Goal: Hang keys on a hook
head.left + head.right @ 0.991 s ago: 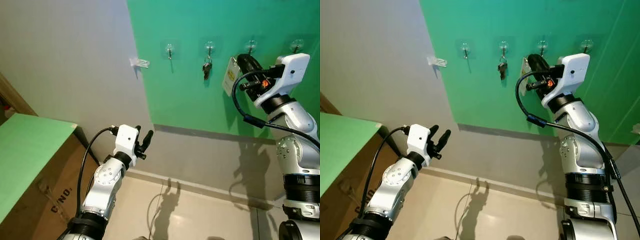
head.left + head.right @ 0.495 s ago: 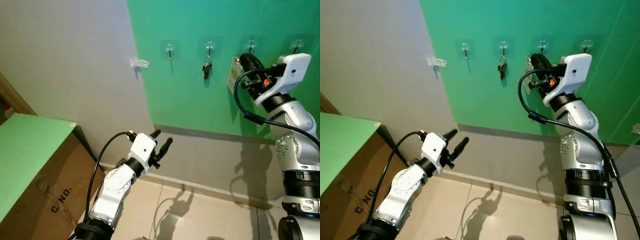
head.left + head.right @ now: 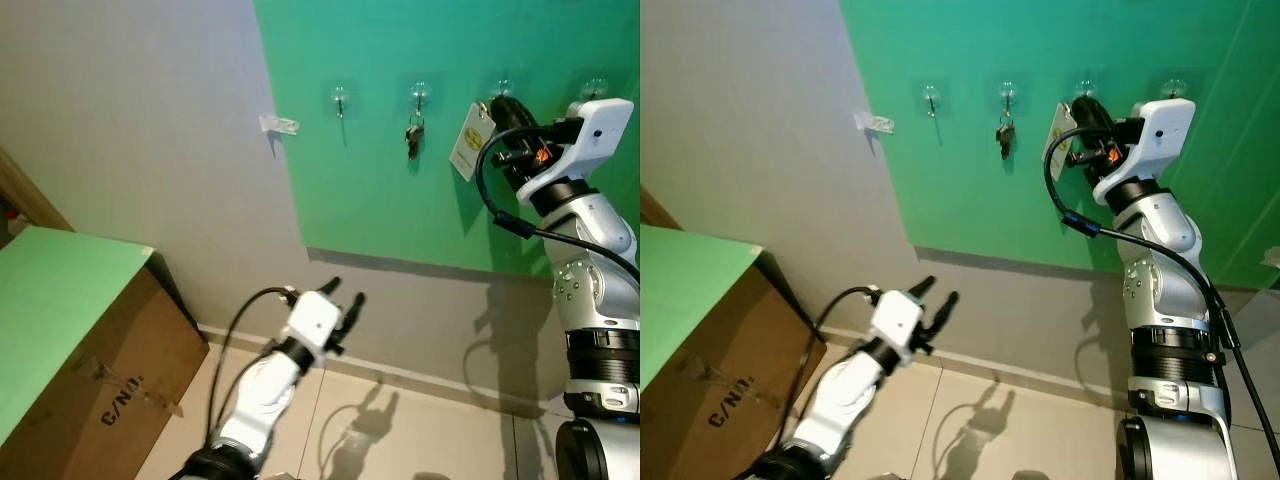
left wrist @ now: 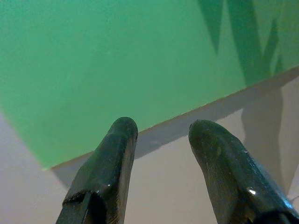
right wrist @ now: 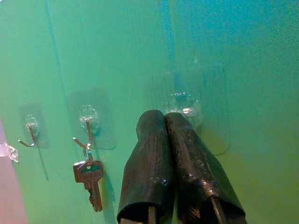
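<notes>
Head views: right gripper raised at third hook on green panel, white tag dangling beneath; left gripper low, fingers apart. Right wrist view: fingers pressed together below hook; held item not discernible. Other keys hang on neighbouring hook.

Metal keys, clear plastic hook
</notes>
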Available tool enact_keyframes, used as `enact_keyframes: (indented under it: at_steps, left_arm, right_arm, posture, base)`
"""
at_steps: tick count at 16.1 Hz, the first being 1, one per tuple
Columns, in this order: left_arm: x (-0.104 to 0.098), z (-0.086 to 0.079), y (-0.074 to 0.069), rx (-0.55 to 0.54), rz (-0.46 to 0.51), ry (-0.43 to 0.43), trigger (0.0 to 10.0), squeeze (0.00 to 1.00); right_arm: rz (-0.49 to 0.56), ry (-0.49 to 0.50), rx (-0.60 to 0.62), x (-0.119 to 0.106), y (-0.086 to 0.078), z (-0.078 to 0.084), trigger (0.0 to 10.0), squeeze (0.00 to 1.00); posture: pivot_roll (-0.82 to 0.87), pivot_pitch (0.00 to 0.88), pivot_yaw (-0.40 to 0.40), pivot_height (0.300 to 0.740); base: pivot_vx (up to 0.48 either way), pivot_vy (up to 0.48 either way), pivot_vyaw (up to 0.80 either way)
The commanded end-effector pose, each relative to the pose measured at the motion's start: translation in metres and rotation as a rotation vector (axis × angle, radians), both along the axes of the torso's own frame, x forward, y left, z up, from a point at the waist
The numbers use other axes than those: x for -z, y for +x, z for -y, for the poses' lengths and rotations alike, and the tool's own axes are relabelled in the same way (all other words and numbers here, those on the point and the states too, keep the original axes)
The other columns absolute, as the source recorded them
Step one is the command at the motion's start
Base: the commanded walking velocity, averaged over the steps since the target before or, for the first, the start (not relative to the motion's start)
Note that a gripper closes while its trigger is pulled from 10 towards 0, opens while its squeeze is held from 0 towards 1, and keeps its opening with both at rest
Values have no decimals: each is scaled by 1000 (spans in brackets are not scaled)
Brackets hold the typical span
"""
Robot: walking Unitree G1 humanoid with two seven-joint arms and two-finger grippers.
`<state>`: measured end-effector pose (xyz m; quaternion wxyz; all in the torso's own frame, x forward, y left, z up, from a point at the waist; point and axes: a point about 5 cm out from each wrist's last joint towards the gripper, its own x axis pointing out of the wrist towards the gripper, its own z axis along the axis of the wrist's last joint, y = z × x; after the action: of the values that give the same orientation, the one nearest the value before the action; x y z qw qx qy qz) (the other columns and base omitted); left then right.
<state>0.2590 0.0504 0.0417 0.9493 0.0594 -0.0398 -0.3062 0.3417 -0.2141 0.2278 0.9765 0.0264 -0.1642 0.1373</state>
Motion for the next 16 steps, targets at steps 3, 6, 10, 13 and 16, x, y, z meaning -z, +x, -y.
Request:
enact_keyframes:
  at_steps: [3, 6, 10, 13, 16]
  left_arm:
    - [0, -3, 3, -25, 12, -1, 10000, 0]
    - [5, -5, -1, -21, -3, -17, 10000, 0]
    - [9, -6, -3, -33, -17, -16, 10000, 0]
    - [9, -7, -2, -36, -16, -12, 10000, 0]
    - [8, -9, 0, -44, -15, -7, 10000, 0]
  right_arm:
    - [16, 62, 0, -8, 4, 1, 0, 0]
    - [-10, 152, -2, -6, 4, 5, 0, 0]
    - [-63, 230, -42, 1, 5, 2, 0, 0]
    - [-112, 264, -83, 7, 4, -1, 0, 0]
    - [-152, 258, -82, 15, 5, -2, 0, 0]
  posture:
    - [-282, 0, 121, 740]
    - [-275, 0, 118, 740]
    - [-275, 4, 120, 740]
    - [-273, 5, 119, 740]
    - [-271, 5, 119, 740]
  base:
    - [0, 0, 0]
    - [0, 0, 0]
    - [0, 0, 0]
    - [0, 0, 0]
    - [0, 0, 0]
